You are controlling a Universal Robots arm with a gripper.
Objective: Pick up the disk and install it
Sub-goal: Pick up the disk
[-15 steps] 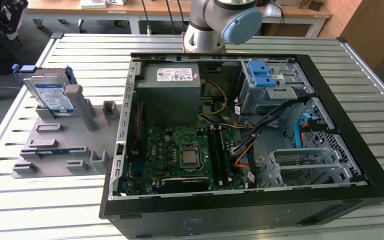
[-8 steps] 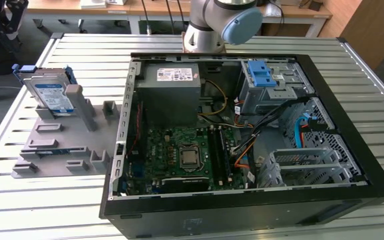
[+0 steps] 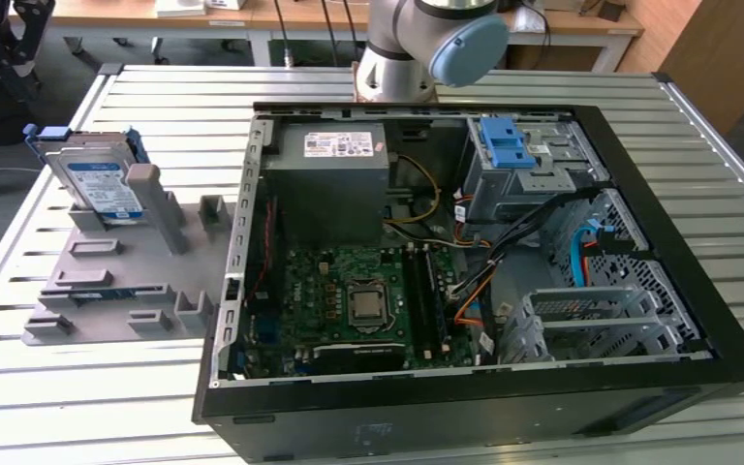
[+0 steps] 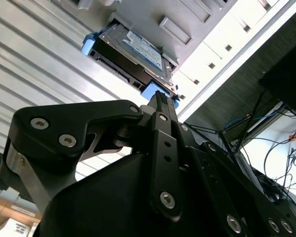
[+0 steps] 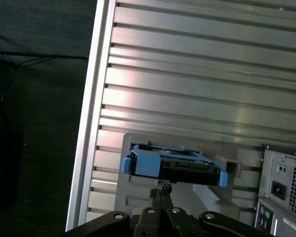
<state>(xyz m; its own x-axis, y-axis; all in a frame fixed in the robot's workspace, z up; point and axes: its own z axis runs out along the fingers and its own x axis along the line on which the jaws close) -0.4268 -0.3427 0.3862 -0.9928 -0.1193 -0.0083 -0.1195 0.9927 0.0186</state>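
Exterior view: a slatted metal tabletop (image 3: 88,407) carries an open black computer case (image 3: 476,418) lying on its side, its green motherboard (image 3: 346,300) exposed. The robot arm (image 3: 411,48) rises behind the case at the tabletop's far side. Inside the case, a grey power-supply box (image 3: 333,189) sits at the far end, and toward the exterior view's right stands a metal drive cage (image 3: 534,184) topped by a blue latch piece (image 3: 508,145). On the exterior view's left, just beside the case, lies a grey slotted holder (image 3: 127,281). The disk (image 3: 98,179) stands on edge at the holder's far end, tilted, with its white-and-blue label facing the camera and its blue bracket framing it. It is well apart from the drive cage.

In both wrist views the gripper (image 5: 160,190) (image 4: 160,97) has its fingertips pressed together and holds nothing. It points toward the disk (image 5: 175,165) (image 4: 133,49) in the holder (image 5: 121,195) and is not touching it.
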